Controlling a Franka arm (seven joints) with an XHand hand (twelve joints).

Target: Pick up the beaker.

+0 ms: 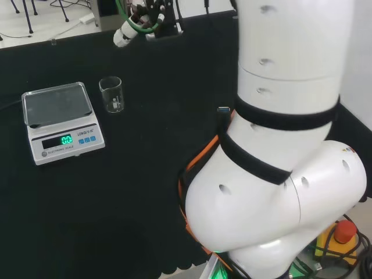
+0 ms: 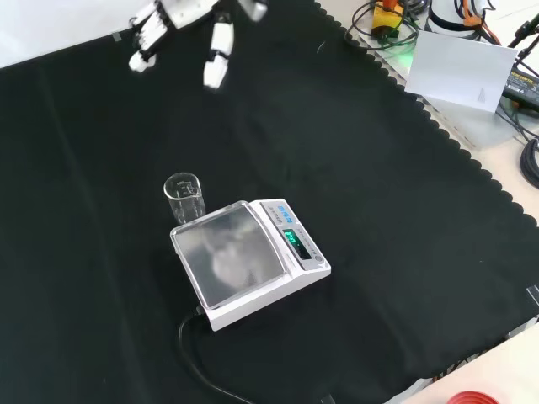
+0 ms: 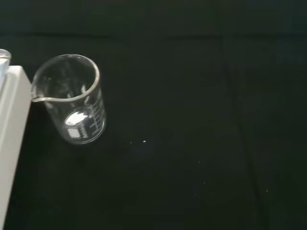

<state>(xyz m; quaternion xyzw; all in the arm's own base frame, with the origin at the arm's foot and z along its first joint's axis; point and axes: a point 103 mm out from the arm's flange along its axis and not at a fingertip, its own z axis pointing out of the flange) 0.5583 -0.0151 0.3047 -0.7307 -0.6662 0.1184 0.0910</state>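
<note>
In the front view the white scale sits nearest on the black cloth, the clear glass beaker stands upright just behind it — close, maybe touching — and far back the hand hangs with fingers loose, holding nothing.

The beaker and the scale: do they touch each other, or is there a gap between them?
Apart. In the head view, black cloth shows between the upright beaker and the scale. The hand is far from both.
</note>
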